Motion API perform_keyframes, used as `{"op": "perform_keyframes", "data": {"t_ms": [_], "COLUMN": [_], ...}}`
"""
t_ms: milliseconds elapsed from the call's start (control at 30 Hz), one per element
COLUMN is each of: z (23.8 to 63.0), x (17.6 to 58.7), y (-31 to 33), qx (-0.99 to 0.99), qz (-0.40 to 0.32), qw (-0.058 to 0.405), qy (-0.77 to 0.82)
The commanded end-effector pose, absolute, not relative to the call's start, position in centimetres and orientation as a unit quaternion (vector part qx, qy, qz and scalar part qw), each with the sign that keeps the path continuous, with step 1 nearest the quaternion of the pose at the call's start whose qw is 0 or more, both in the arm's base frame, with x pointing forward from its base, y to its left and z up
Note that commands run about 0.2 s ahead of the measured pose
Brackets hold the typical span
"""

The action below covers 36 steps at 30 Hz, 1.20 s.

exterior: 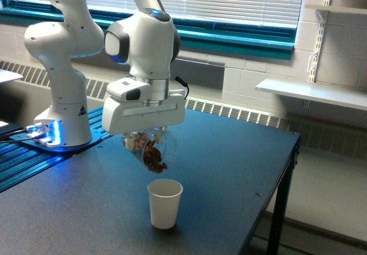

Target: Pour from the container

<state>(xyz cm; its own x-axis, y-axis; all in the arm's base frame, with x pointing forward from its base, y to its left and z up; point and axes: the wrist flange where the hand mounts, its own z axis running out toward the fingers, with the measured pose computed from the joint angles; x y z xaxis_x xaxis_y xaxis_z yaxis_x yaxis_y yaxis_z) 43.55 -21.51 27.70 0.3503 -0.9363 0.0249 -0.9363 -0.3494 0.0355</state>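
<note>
GRIPPER [148, 142]: clamped on clear plastic cup [155, 152] | CUP: tilted, mouth down toward the exterior view's right, brown bits inside | TARGET: white paper cup [164, 203] on table [229, 169], directly below, apart | NEXT: likely tilt further.

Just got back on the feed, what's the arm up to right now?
The gripper holds a small clear plastic cup tilted over, mouth pointing down toward a white paper cup that stands upright on the dark table. Brown crumbly bits sit inside the clear cup near its lower end. The clear cup hangs above the paper cup, slightly toward the exterior view's left, not touching it. No bits are visibly falling at this moment.
</note>
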Motion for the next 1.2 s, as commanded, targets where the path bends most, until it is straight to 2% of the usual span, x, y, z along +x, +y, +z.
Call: {"op": "perform_keyframes", "data": {"t_ms": [33,1200], "z": [27.1,26.8], "x": [43.6,43.9], "y": [-19.7,-20.7], "qx": [0.826,0.818], "qz": [-0.004,-0.025], "qw": [0.022,0.019], "qy": [-0.563,-0.575]}}
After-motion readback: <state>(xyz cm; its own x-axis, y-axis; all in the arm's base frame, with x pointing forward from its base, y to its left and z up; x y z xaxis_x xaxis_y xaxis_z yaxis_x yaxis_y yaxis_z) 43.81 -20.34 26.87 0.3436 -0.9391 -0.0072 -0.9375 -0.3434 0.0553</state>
